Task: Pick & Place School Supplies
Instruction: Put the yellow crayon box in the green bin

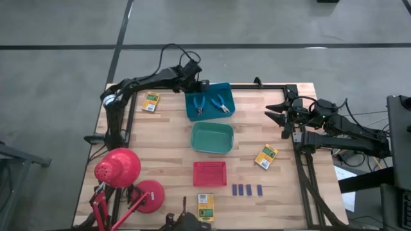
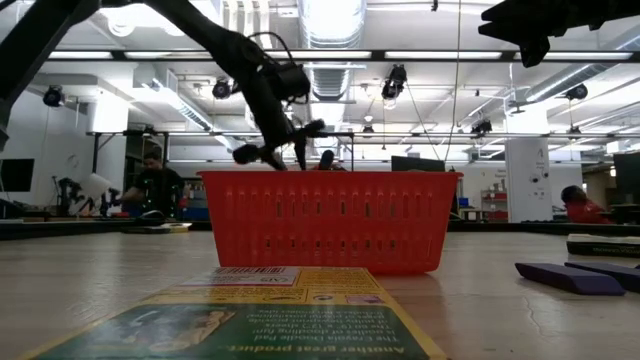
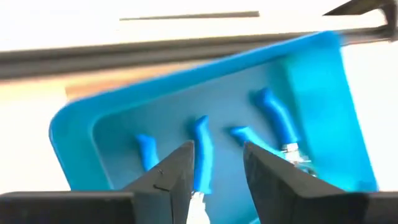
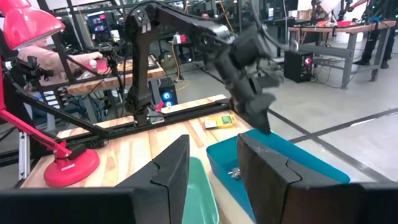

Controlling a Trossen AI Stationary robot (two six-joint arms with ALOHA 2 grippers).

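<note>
Two blue-handled tools (image 1: 200,104) (image 1: 221,104) lie flat on the floor of the blue tray (image 1: 226,90) at the table's far middle. My left gripper (image 1: 201,87) hangs open just above the tray's far left part. In the left wrist view its fingers stand apart over one tool (image 3: 202,155), clear of it; the other tool (image 3: 277,121) lies beside it. Yellow-and-green boxes lie flat at the far left (image 1: 151,101), the right (image 1: 266,156) and the near edge (image 1: 205,206). Several dark blue-purple blocks (image 1: 247,190) lie in a row near the front. My right gripper (image 1: 282,113) waits open at the right.
A green tray (image 1: 212,138) and a red tray (image 1: 210,173) stand in line toward the near edge from the blue one. A red desk lamp (image 1: 119,168) fills the near left corner. Black frame rails (image 1: 302,167) run along the table's right and far sides.
</note>
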